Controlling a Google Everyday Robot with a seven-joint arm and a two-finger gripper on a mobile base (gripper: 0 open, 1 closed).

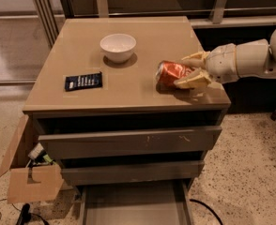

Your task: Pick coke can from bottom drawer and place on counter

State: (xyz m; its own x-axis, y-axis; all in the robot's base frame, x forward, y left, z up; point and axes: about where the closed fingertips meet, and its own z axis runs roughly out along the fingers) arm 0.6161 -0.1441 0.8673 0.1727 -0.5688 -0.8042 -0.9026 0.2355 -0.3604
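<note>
The coke can (170, 72), red-orange with white lettering, lies on its side on the right part of the beige counter (138, 95). My gripper (180, 72) reaches in from the right, one finger behind the can and one in front of it, shut on its right end. The can rests on or just above the counter top, near the right edge. The bottom drawer (134, 206) is pulled open at the foot of the cabinet, and its grey floor shows nothing in it.
A white bowl (118, 46) stands at the counter's middle back. A flat dark packet (83, 81) lies at the front left. The two upper drawers are shut. An open cardboard box (27, 175) and cables sit on the floor to the left.
</note>
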